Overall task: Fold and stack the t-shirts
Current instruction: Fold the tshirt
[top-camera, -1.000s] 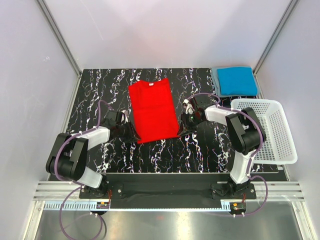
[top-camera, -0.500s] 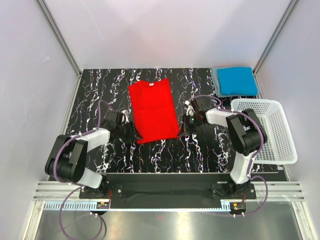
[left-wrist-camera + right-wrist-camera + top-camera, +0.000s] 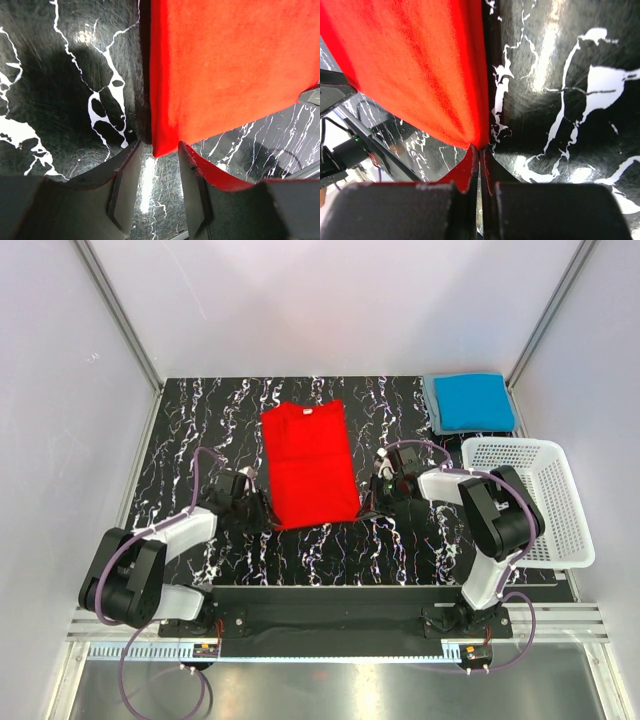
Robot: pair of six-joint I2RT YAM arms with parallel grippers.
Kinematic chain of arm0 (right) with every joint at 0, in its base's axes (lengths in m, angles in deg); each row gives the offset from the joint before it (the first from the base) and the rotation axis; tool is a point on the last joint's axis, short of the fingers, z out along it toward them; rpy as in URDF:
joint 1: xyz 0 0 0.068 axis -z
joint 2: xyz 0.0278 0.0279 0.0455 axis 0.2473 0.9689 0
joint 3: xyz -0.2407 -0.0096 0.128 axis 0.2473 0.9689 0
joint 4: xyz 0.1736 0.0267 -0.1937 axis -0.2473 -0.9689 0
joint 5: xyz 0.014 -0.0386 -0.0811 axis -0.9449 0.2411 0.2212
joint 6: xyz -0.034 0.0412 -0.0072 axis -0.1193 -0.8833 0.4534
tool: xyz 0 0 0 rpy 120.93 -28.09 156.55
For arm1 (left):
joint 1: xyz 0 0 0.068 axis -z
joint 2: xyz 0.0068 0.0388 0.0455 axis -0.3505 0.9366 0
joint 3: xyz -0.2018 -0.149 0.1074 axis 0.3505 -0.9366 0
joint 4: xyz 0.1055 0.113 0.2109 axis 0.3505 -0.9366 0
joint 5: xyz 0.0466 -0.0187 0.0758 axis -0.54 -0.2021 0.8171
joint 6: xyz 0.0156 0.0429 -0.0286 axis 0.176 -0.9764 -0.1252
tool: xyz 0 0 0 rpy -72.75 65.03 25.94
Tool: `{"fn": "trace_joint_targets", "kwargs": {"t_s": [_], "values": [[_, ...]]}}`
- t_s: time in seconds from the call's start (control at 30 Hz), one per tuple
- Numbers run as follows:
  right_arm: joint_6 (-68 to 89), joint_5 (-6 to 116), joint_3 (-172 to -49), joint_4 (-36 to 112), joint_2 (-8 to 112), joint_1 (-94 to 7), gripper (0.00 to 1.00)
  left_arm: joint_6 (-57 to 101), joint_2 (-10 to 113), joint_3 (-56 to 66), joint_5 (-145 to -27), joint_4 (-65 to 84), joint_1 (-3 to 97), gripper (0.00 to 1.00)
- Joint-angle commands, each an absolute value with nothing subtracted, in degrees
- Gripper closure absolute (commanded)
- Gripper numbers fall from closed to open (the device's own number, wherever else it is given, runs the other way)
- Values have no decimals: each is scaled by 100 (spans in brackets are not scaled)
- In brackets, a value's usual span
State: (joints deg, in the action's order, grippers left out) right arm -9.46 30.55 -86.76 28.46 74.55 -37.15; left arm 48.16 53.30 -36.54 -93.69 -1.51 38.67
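Tabletop: a black, white-veined marble-pattern tabletop (image 3: pixel 200 420) fills the middle of the overhead view, with both arm bases along its near edge.

Basket: a white plastic mesh basket (image 3: pixel 570 510) sits at the right edge of the tabletop, hanging partly past it.

Red t-shirt: a bright red cloth t-shirt (image 3: pixel 310 460) lies flat near the centre as a narrow upright rectangle. Its collar points to the far side and its hem to the arms.

Blue t-shirt: a bright blue cloth t-shirt (image 3: pixel 472 400), folded into a compact rectangle, rests in the far right corner, just behind the basket.

Grey-blue t-shirt: a folded grey-blue t-shirt (image 3: pixel 431 398) lies under the blue t-shirt. Only its left margin shows.

Left gripper: the left gripper (image 3: pixel 159 150) is low at the near left corner of the red t-shirt (image 3: pixel 225 65). Its fingers stand apart, and the cloth corner lies in the gap, not pinched.

Right gripper: the right gripper (image 3: pixel 480 150) is at the near right corner of the red t-shirt (image 3: pixel 410 65). Its fingers are pressed together on the corner, and the cloth draws to a point at the tips.
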Motion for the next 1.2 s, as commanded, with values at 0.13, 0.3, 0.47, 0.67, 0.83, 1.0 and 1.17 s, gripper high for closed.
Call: {"fn": "trace_joint_targets", "kwargs": {"t_s": [0.13,0.3,0.47,0.67,0.83,1.0,1.17], "values": [[-1254,3382,-8221,3015,7304,-3761,100,4933,5379,-4137,-8871,-649,4012,62],[-1324,3364,-8160,3102,7304,-3770,100,5022,5387,-4260,-8792,-465,4021,65],[-1368,3373,-8063,3182,7234,-3770,100,5040,5423,-4357,-8818,-368,4030,74],[-1509,3540,-7957,2901,7120,-3892,100,5013,5063,-4182,-8923,-657,4161,100],[-1640,3988,-7589,2576,6312,-4086,100,5110,4150,-3997,-8862,-1360,4469,100],[-1746,4199,-7378,2129,5591,-4235,100,5259,3456,-3988,-8888,-1817,4661,100],[-1982,4462,-7263,1724,4713,-4411,100,5452,3147,-3927,-8879,-2046,4908,100]]}}
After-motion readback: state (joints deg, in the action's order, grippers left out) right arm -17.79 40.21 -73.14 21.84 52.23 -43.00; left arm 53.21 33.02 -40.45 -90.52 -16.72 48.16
